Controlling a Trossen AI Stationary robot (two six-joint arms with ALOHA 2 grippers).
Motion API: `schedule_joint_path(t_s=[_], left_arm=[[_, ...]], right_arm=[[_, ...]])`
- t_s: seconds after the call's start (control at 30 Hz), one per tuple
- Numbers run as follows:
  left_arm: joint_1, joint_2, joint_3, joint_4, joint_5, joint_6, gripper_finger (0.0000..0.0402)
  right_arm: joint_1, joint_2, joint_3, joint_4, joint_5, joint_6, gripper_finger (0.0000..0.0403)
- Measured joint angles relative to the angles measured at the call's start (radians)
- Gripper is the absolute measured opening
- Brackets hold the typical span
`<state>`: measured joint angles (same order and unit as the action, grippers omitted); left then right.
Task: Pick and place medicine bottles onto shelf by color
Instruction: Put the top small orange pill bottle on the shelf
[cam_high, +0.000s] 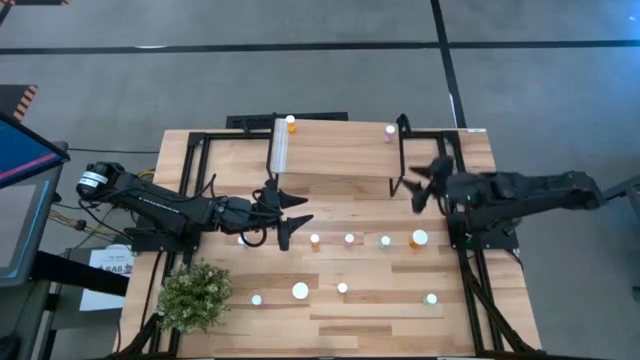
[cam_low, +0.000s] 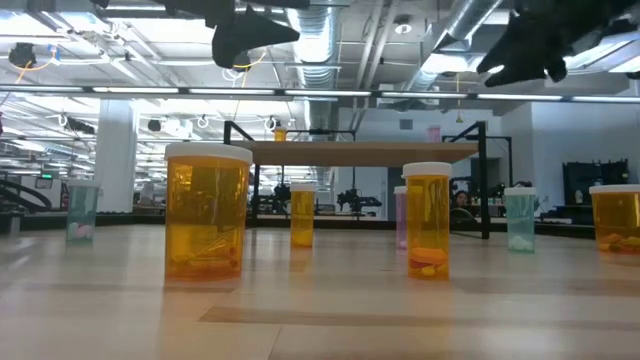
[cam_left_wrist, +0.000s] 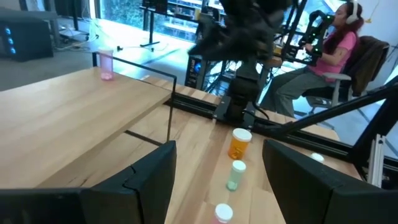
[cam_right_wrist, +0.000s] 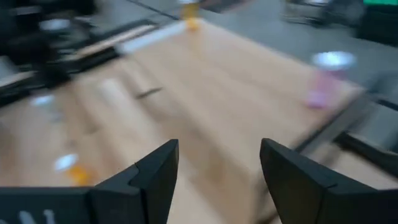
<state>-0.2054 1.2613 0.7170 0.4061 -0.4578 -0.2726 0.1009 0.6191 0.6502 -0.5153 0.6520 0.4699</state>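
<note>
Light wood plank shelf on black legs (cam_high: 335, 155), upper centre, carries 1 orange (cam_high: 291, 124) and 1 pink white-capped bottle (cam_high: 390, 132). Left gripper (cam_high: 287, 213) and right gripper (cam_high: 424, 184) flank it, both open, empty.

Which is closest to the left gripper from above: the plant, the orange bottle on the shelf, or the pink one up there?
From the left gripper:
1. Plant, at the table's front-left corner.
2. Orange bottle, on the shelf's left end.
3. Pink bottle, on the shelf's right end.
</note>
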Motion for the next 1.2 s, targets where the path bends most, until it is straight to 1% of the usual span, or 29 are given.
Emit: schedule_joint_path(t_s=[0.1,0.2,0.27,0.4,0.47,0.57,0.8,0.9,1.03,1.2], left_arm=[[0.000,0.000,0.000,-0.003,-0.002,-0.001,0.0227],[0.000,0.000,0.000,-0.008,-0.002,-0.001,0.0227],[0.000,0.000,0.000,-0.010,-0.002,-0.001,0.0227],[0.000,0.000,0.000,-0.021,-0.002,-0.001,0.0227],[0.000,0.000,0.000,-0.030,-0.002,-0.002,0.0227],[0.000,0.000,0.000,-0.037,-0.002,-0.004,0.0227],[0.000,0.000,0.000,-0.053,0.001,-0.005,0.0227],[0.000,0.000,0.000,-0.110,0.016,-0.027,0.0227],[0.000,0.000,0.000,-0.213,0.060,-0.078,0.0227],[0.000,0.000,0.000,-0.300,0.104,-0.096,0.0227]], right_arm=[[0.119,-0.005,-0.077,0.143,-0.001,-0.047,0.0249],[0.214,0.011,-0.123,0.284,0.000,-0.130,0.0249],[0.254,0.032,-0.123,0.355,0.000,-0.195,0.0249],[0.309,0.065,-0.123,0.465,0.000,-0.275,0.0249],[0.318,0.083,-0.123,0.502,0.001,-0.333,0.0249],[0.318,0.112,-0.122,0.499,0.001,-0.422,0.0249],[0.318,0.202,-0.122,0.504,0.001,-0.461,0.0249],[0.318,0.236,-0.122,0.513,0.001,-0.522,0.0249],[0.318,0.263,-0.122,0.550,0.000,-0.605,0.0249],[0.319,0.270,-0.122,0.656,0.000,-0.608,0.0249]])
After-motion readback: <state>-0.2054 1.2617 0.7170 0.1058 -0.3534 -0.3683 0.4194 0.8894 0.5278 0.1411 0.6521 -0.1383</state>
